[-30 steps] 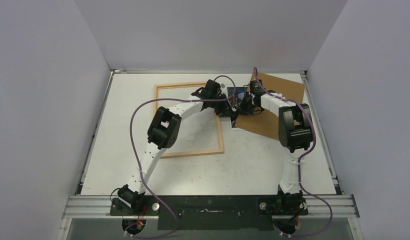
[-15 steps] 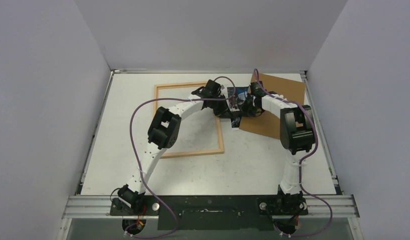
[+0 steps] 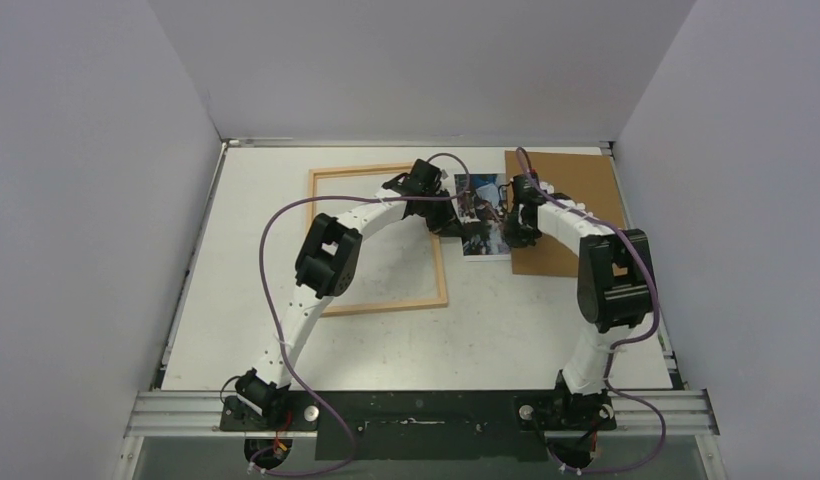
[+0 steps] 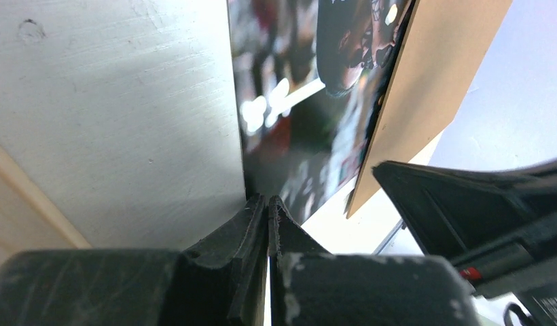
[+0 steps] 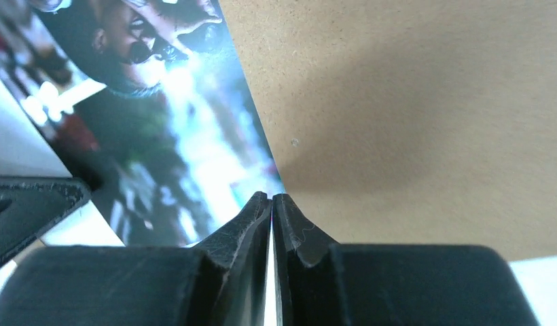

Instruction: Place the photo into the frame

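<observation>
The board (image 3: 576, 175) turned straight; the photo (image 3: 483, 215), between clenched left pincer (image 4: 267, 202) and slightly open right pincer (image 5: 271, 198), can now reach the frame (image 3: 386, 304).

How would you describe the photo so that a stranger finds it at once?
Look at the far half of the white table. Between the wooden frame on the left and the brown board on the right lies the photo. It is the only glossy, colourful sheet; its neighbours are plain.

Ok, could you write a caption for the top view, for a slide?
Left gripper, shut, and right gripper, slightly open, at opposite edges of the photo, between frame and board.
</observation>
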Controlling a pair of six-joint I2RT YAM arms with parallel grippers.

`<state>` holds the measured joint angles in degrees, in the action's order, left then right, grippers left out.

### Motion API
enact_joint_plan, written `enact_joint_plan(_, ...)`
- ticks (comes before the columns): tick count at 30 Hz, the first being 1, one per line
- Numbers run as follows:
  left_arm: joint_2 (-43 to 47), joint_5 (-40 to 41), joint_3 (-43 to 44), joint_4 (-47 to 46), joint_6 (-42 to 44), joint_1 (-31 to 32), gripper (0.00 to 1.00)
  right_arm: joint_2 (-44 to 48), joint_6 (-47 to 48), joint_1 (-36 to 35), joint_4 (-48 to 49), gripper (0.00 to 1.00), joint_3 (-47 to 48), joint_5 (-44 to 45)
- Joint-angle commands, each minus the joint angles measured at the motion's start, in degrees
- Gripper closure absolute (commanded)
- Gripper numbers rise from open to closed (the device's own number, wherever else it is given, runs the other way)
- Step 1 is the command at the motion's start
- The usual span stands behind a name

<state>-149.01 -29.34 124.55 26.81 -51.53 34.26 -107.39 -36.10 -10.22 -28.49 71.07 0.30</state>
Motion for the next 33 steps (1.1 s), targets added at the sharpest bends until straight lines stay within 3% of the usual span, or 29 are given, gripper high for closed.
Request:
enact_joint_plan(1,-0.5,2.7,1.1,3.9,1.9,-1.1,0.98,8.1,8.3,-3.3,-1.3,0.90,-0.2,9.6)
enact_joint_plan(4,1.7,-0.8,3.5,2.1,6.0,-1.3,0.98,10.9,15.6,-5.6,-0.2,0.87,0.2,8.1)
enact_joint_plan(9,8.7,-2.8,6.1,4.7,15.0,-2.2,0.98,16.1,22.6,-8.1,1.4,0.72,-1.4,11.5)
enact_joint_plan(12,13.6,-1.9,2.6,5.5,15.2,-4.7,0.98,18.9,25.2,-8.2,3.4,0.64,-3.9,11.3)
enact_joint_plan(15,18.8,-0.9,-2.5,5.4,15.4,-8.8,0.98,22.1,30.6,-8.4,6.3,0.52,-7.7,4.5)
enact_joint_plan(18,23.8,0.6,-6.7,7.1,17.9,-13.6,0.98,23.8,35.5,-10.5,6.9,0.40,-10.2,7.0)
enact_joint_plan(24,31.9,4.8,-13.6,11.7,23.3,-22.1,0.90,22.9,49.9,-15.9,5.9,0.38,-11.8,12.1)
enact_joint_plan(33,37.1,1.4,-22.9,9.4,22.4,-29.9,0.83,17.8,63.5,-24.2,4.8,0.35,-11.4,16.8)
